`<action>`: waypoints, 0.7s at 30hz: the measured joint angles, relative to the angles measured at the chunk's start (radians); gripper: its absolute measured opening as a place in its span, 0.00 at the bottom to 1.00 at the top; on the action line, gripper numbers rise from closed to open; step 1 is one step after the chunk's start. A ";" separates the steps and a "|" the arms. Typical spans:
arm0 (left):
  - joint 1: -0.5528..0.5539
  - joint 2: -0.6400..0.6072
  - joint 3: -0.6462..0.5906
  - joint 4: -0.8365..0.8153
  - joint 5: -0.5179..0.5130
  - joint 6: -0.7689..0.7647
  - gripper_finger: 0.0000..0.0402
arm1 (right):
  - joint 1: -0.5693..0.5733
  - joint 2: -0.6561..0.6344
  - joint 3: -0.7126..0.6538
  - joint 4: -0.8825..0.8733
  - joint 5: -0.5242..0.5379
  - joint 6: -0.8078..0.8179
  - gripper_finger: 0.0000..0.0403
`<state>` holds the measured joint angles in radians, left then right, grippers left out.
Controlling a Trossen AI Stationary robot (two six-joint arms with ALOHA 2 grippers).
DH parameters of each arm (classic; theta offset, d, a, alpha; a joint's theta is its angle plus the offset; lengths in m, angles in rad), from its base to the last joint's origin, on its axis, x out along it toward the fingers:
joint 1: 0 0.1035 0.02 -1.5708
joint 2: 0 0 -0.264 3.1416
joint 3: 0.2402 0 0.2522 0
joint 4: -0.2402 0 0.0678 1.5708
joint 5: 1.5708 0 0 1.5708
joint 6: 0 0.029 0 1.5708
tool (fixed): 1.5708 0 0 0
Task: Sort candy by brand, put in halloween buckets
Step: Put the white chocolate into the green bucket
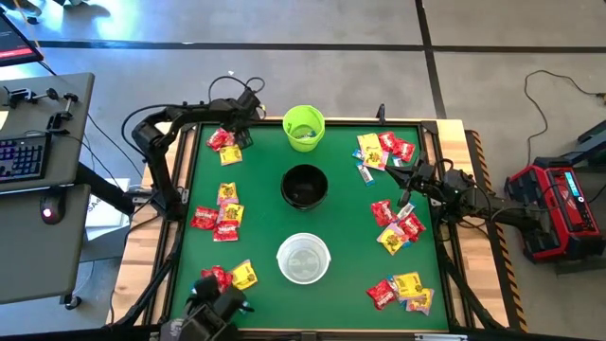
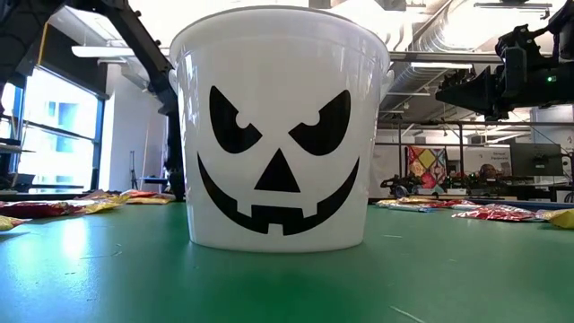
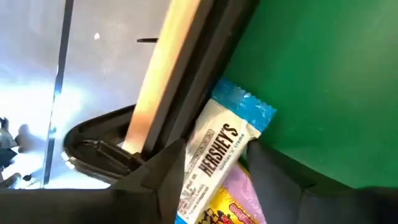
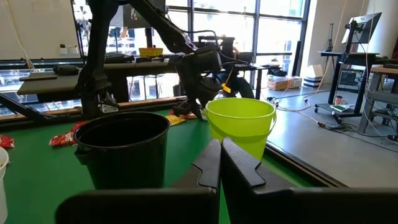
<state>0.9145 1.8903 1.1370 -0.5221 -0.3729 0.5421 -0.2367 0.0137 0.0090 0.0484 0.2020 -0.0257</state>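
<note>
The left arm reaches along the far edge of the worktop, its elbow bent out past the left far corner and its forearm running rightward. The left claw (image 1: 237, 133) sits low at that far edge, its two dark fingers (image 3: 165, 177) parted on either side of a white and blue packet (image 3: 217, 158). The right arm comes in from the right side, stretched level over the worktop's right part. The right claw (image 1: 405, 180) points inward with its fingers (image 4: 214, 165) pressed together, holding nothing.
</note>
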 joint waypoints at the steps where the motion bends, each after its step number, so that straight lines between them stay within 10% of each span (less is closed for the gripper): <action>1: 0.004 0.006 0.000 0.000 0.001 0.003 0.36 | 0.000 0.000 0.000 0.000 0.000 0.000 0.00; 21: -0.024 -0.011 -0.002 -0.038 -0.010 0.024 0.00 | 0.000 0.000 0.000 0.000 0.000 0.000 0.00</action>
<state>0.8906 1.8793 1.1351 -0.5604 -0.3832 0.5658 -0.2367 0.0135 0.0086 0.0486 0.2020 -0.0257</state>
